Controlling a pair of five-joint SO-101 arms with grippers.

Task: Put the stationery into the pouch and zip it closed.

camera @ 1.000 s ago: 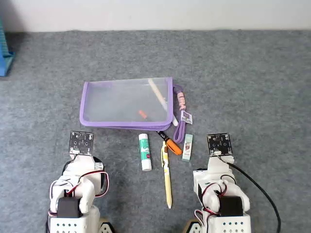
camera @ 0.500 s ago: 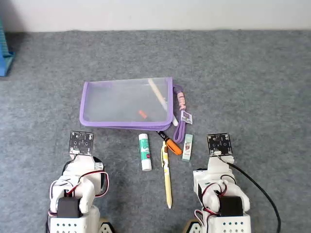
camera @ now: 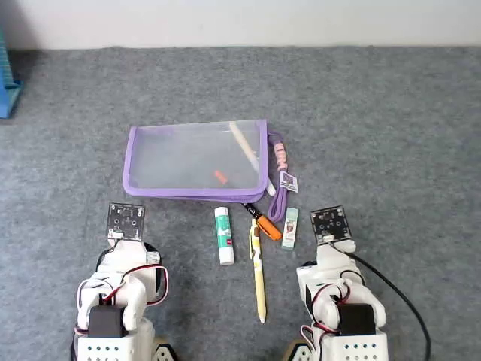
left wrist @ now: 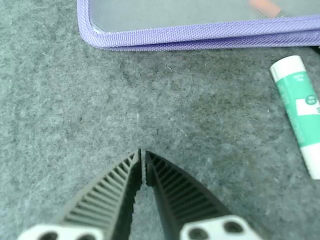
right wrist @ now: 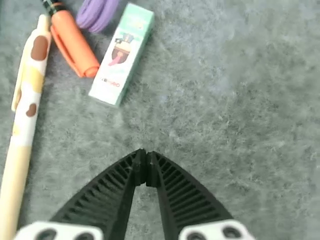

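Observation:
A clear pouch with purple trim [camera: 197, 160] lies on the grey felt, with a white pen and a small orange item inside. In front of it lie a green-and-white glue stick [camera: 223, 235], a yellow spotted pen [camera: 258, 271], an orange highlighter [camera: 264, 223] and a mint eraser box [camera: 290, 227]. My left gripper [left wrist: 143, 159] is shut just above the felt, short of the pouch's edge [left wrist: 200, 35], with the glue stick [left wrist: 299, 109] off to one side. My right gripper [right wrist: 146, 159] is shut, near the eraser box [right wrist: 121, 53], the highlighter [right wrist: 73, 44] and the pen [right wrist: 24, 110].
A purple wrist strap [camera: 279, 180] with a tag hangs off the pouch's right end. A blue object [camera: 7, 86] sits at the far left edge. A black cable [camera: 402, 297] trails from the right arm. Open felt extends to the right and behind the pouch.
The right arm's wrist has shifted slightly left and forward toward the eraser box. The left arm and the objects have stayed put.

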